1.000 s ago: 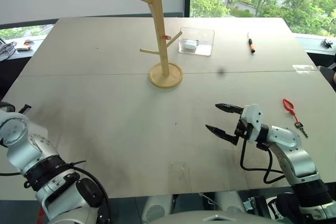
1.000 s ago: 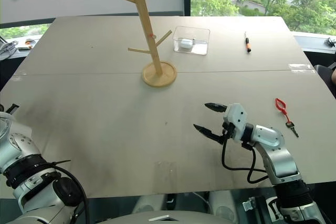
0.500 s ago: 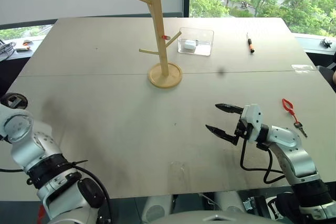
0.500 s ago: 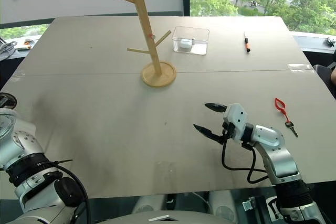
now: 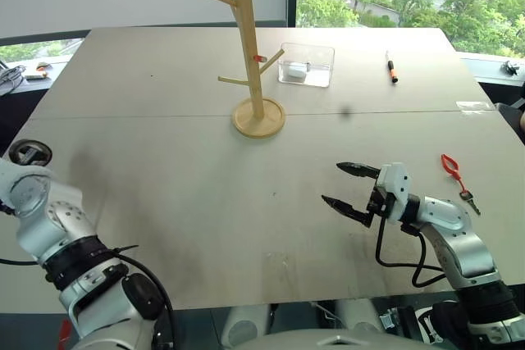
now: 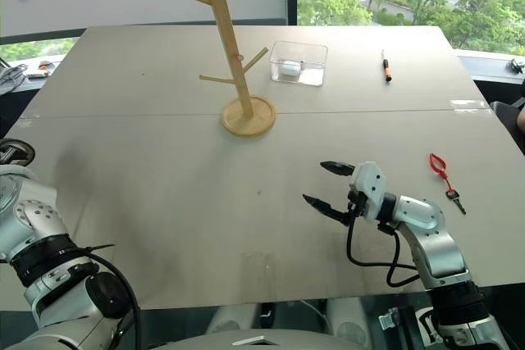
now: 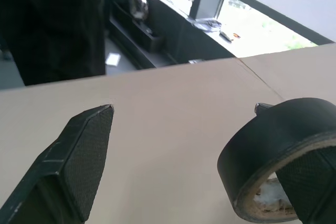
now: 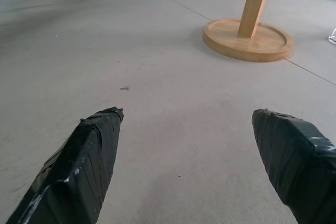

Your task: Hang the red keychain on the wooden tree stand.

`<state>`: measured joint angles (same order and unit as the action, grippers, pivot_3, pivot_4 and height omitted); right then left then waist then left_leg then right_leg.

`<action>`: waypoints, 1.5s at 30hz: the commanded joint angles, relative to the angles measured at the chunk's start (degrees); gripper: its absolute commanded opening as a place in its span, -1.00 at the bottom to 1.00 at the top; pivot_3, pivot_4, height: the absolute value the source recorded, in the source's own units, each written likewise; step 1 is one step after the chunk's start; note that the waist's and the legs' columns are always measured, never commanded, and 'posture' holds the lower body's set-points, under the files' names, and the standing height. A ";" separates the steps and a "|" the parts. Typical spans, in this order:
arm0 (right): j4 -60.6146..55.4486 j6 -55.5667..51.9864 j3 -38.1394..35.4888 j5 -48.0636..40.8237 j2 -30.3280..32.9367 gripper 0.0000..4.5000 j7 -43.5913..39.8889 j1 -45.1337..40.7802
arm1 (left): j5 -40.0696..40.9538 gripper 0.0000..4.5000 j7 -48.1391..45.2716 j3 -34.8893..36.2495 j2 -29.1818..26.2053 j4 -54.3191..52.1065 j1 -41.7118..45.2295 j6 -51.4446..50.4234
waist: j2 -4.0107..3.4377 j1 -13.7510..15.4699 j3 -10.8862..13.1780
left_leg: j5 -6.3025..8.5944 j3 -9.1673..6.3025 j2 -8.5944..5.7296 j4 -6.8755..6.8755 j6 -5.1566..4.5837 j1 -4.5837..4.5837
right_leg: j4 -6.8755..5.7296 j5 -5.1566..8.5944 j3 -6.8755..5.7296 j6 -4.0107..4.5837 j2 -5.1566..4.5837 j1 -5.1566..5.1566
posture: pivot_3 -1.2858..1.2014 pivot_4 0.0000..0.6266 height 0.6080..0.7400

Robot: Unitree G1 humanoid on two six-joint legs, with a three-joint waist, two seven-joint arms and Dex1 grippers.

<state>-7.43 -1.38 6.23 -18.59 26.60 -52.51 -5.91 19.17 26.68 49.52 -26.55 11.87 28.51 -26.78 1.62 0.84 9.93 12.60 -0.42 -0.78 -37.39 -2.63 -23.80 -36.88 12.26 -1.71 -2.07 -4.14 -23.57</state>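
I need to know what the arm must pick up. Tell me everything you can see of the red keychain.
The red keychain is a small teardrop-shaped red loop on a thin red strap, ending in a small dark key. It lies flat on the table near its right edge, beside the right arm. Nothing touches it but the table.

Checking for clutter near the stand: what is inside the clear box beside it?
The clear box holds one small white object near its left end. What that object is cannot be told; the rest looks empty.
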 commanded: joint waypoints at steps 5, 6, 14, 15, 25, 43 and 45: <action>-2.07 0.20 -0.90 -0.65 0.27 0.89 0.30 0.58 | 1.14 0.99 6.65 0.16 -3.05 -5.39 6.04 -13.92 | 0.04 0.05 0.00 | -0.01 -0.01 -0.01 0.00 0.01 0.00 | -0.02 0.00 -0.03 -0.01 0.08 0.00 | 0.03 -0.52 1.00; -2.00 0.24 -0.86 -0.63 0.20 0.89 0.32 0.59 | 0.74 0.99 7.27 -0.05 -3.57 -5.65 6.88 -15.22 | 0.05 0.06 0.00 | -0.01 -0.01 -0.01 -0.01 0.02 0.00 | -0.03 0.00 -0.03 -0.01 0.07 0.00 | 0.03 -0.52 1.00; -1.82 0.51 -0.46 -0.45 -0.40 0.89 0.61 0.71 | -2.44 0.99 12.51 -0.23 -8.65 -2.64 15.75 -24.05 | 0.08 -0.09 0.02 | -0.18 0.00 -0.02 0.03 0.31 0.03 | -0.07 0.00 -0.03 -0.01 0.12 -0.01 | 0.03 -0.52 1.00; -1.76 0.55 -0.47 -0.43 -0.44 0.89 0.63 0.71 | -3.05 0.99 11.99 -0.95 -9.09 -2.54 15.74 -23.97 | 0.08 -0.09 0.02 | -0.19 0.00 -0.02 0.03 0.33 0.03 | -0.08 0.00 -0.02 -0.01 0.12 -0.01 | 0.03 -0.52 1.00; -2.48 -1.72 -1.74 -1.58 -0.89 0.89 2.38 0.70 | -0.30 0.99 -2.41 -6.64 -4.85 -7.90 10.71 -16.68 | 0.08 0.04 0.02 | -0.13 -0.01 -0.03 0.03 0.57 0.02 | -0.09 0.00 -0.02 -0.01 0.08 -0.01 | 0.03 -0.52 1.00; -7.88 -21.70 -26.87 -9.68 -1.59 0.89 32.75 -0.64 | 12.93 0.99 -77.02 -44.89 2.17 -39.50 -34.11 17.69 | -0.37 0.10 -0.01 | -0.08 0.25 0.09 0.25 0.08 0.01 | 0.04 0.15 0.43 0.38 -0.21 -0.14 | 0.03 -0.52 1.00; -7.85 -23.82 -28.11 -10.11 -0.93 0.89 34.05 -0.06 | 10.84 0.99 -82.34 -47.03 1.54 -37.51 -35.30 23.90 | -0.43 0.11 -0.02 | -0.09 0.26 0.08 0.20 0.06 0.00 | 0.04 0.15 0.42 0.38 -0.18 -0.13 | 0.03 -0.52 1.00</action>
<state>-13.43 -24.03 -19.45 -28.26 24.58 -19.81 -6.05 31.42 -51.00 3.91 -24.49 -25.96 -6.39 -8.57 1.19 0.95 9.91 12.51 -0.14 -0.70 -37.21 -2.58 -23.80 -36.84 12.42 -1.27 -1.70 -4.26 -23.70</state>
